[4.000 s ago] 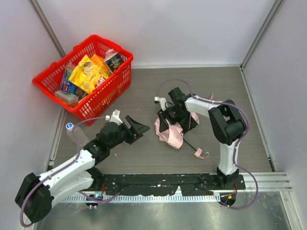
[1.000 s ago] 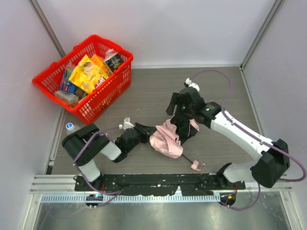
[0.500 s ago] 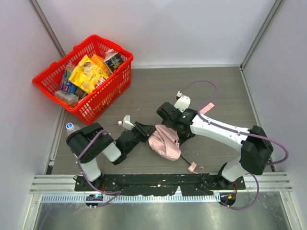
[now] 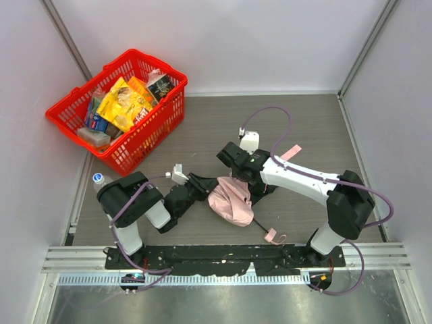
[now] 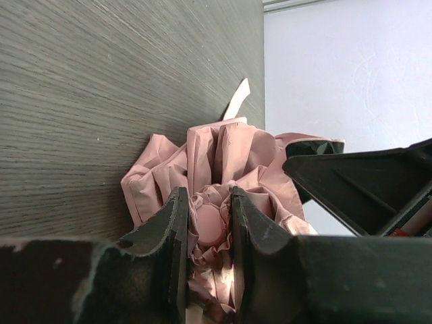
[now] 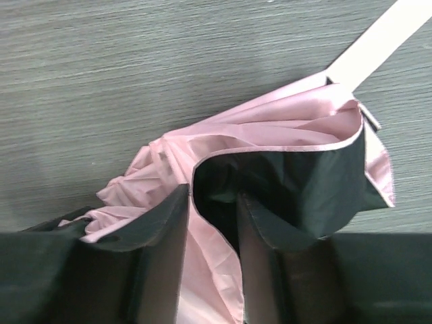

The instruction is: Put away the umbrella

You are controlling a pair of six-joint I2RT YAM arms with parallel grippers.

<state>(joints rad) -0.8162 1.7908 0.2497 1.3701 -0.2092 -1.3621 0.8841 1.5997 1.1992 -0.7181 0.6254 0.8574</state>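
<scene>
**Inspector:** Two grippers on one item, as I read it. Where is the umbrella [image 4: 231, 201]?

**Onlooker:** On the grey table [image 4: 202, 128], near its front edge, between the two arms. The pale pink canopy is a crumpled bunch. The thin black shaft [image 4: 260, 225] runs out of it toward the near right and ends in the small pink handle [image 4: 272, 236] with its loop. The umbrella lies well apart from the red basket [image 4: 118, 108], which stands full of packets at the far left corner.

**Inspector:** Left gripper [image 4: 206, 186]?

**Onlooker:** Low, at the left end of the bunch. Its wrist view shows both fingers [image 5: 172, 223] pressed against a rounded knot of gathered pink fabric, pinching it.

**Inspector:** Right gripper [image 4: 241, 178]?

**Onlooker:** At the far side of the bunch, pointing down. From its wrist camera, the fingers [image 6: 266, 226] stand close on either side of a fold, pink outside with dark lining within. The gap is still closing, so it is not yet a pinch on the canopy. A pale strap [image 6: 374, 39] lies flat on the table beyond.
</scene>
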